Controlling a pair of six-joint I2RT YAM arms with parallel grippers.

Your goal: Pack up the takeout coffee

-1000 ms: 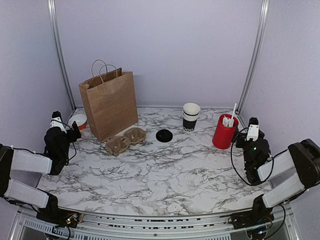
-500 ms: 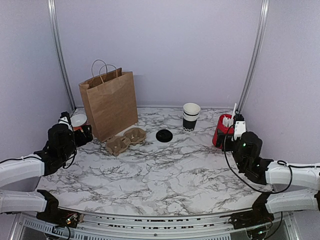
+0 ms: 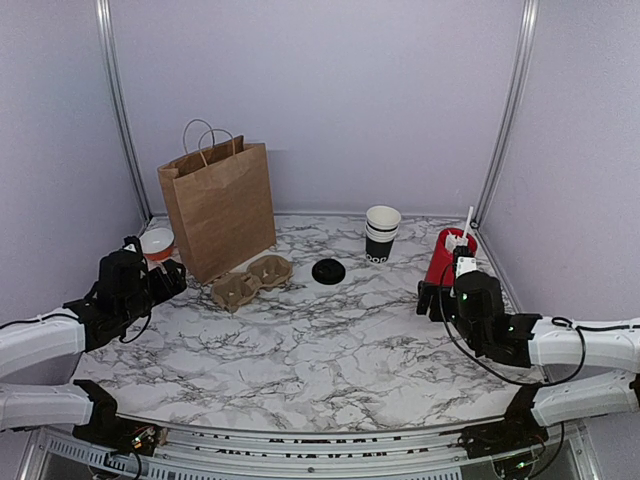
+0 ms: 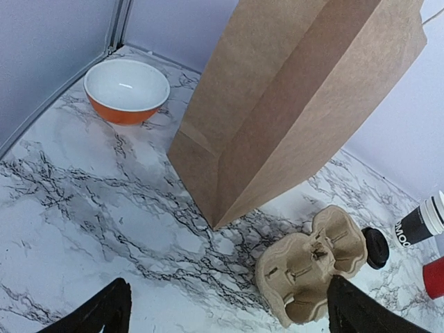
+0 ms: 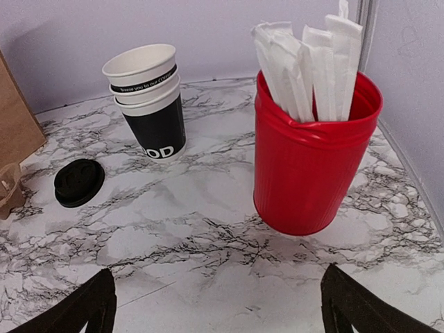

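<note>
Our left tool (image 4: 229,311) and right tool (image 5: 211,305) gape wide, empty. Just right of the paper bag (image 3: 218,208) lies a cardboard cup carrier (image 4: 312,263). Further right, the black lid (image 3: 328,271) lies flat on the surface (image 3: 300,350), then nested cups (image 5: 149,104) and a red cup (image 5: 312,173) of sticks. Left of the bag, our left wrist view alone shows the orange bowl (image 4: 126,90) whole.

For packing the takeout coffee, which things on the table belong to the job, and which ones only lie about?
Likely for the job: black lid, nested black cups, cardboard cup carrier, brown paper bag.
Only lying about: red cup of white sticks, orange bowl.
</note>
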